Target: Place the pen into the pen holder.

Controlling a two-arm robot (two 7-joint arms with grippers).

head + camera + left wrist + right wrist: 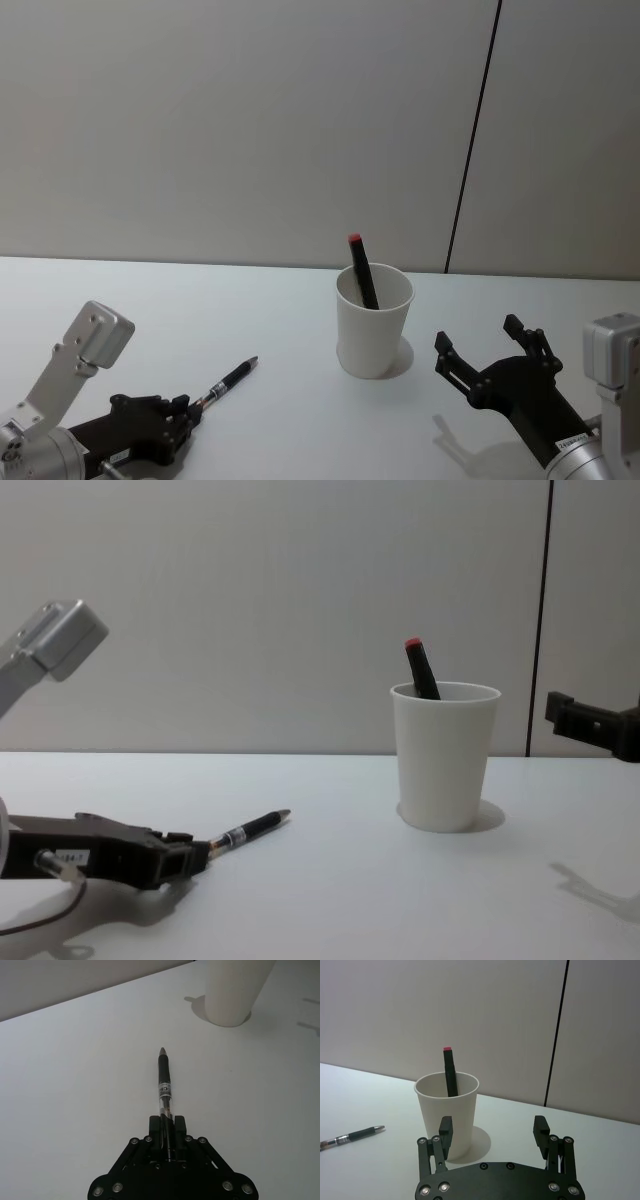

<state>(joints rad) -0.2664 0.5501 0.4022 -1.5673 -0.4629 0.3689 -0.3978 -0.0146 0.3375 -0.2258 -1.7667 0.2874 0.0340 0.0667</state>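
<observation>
Left gripper [168, 1121] clamped on pen [164, 1080] tail, pen pointing ahead of it — likely light, stiff, slick; grip suits. Right gripper [493, 1126] apart, pen holder [374, 318] just ahead.

Ahead of the left fingers [179, 1127] gripping the pen [165, 1085], bare surface [90, 1075] runs to the pen holder [235, 990]; a red-capped marker [362, 270] crowds its mouth.

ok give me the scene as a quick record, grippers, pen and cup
left gripper: shut on pen, low at the table
pen: tip points toward pen holder, not in it
pen holder: white cup, upright, holds red-capped marker
right gripper: open, empty, right of pen holder
</observation>
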